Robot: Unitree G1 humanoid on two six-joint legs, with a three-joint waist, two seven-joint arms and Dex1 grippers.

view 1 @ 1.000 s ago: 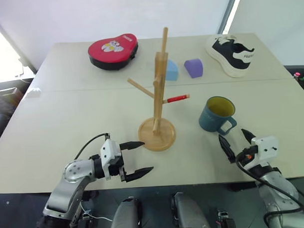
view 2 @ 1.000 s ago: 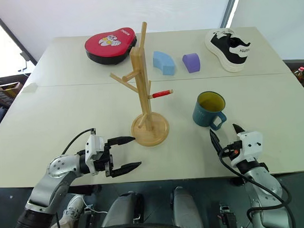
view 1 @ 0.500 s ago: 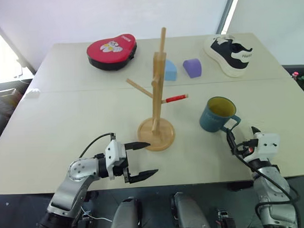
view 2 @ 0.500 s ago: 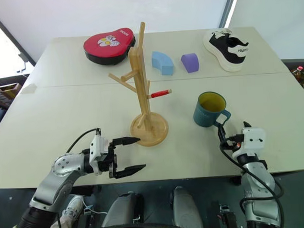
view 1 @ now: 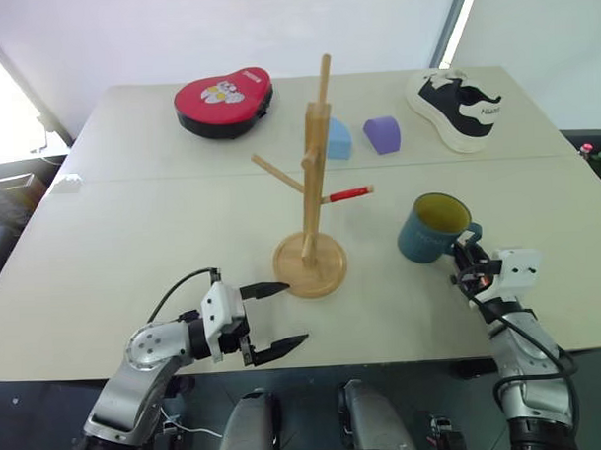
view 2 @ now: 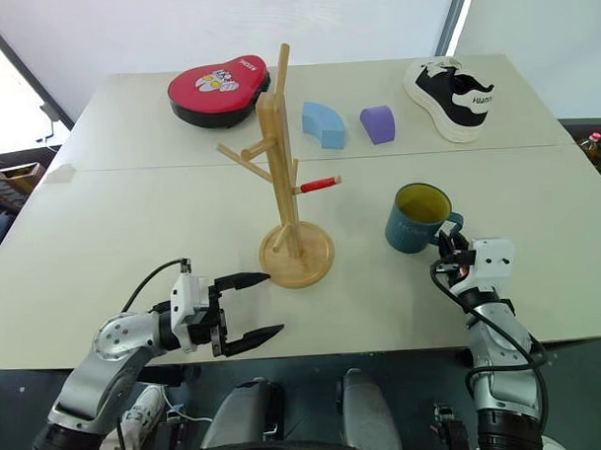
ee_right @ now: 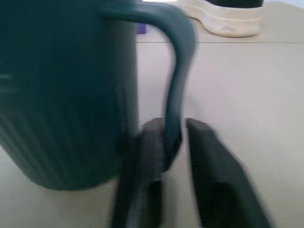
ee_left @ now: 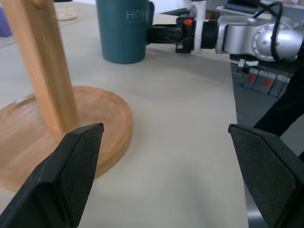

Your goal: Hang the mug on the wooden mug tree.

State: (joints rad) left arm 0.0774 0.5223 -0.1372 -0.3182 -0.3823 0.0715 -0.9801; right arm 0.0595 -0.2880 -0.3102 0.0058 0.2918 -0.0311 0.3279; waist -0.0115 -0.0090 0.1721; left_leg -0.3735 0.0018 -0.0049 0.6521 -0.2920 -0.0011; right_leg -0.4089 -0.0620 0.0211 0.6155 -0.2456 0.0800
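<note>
The teal mug (view 1: pixel 431 230) with a yellow-green inside stands upright on the table, its loop handle (ee_right: pixel 179 71) turned to the right. My right gripper (view 1: pixel 466 262) lies level in front of the mug and is shut on the lower part of the handle, one finger (ee_right: pixel 147 161) on each side. The wooden mug tree (view 1: pixel 314 170) stands on its round base (view 1: pixel 310 266) left of the mug, a red-tipped peg pointing at it. My left gripper (view 1: pixel 290 311) is open near the front edge, just left of the base, with nothing between its fingers (ee_left: pixel 71 175).
At the back of the table are a red pad (view 1: pixel 223 99), a light blue block (view 1: pixel 339 140), a purple block (view 1: pixel 382 133) and a black-and-white shoe (view 1: pixel 461 107). The table's front edge (view 1: pixel 384 355) runs just in front of both grippers.
My right gripper moved forward from open in front of the mug and shut on its handle. The left gripper stayed in place, open.
</note>
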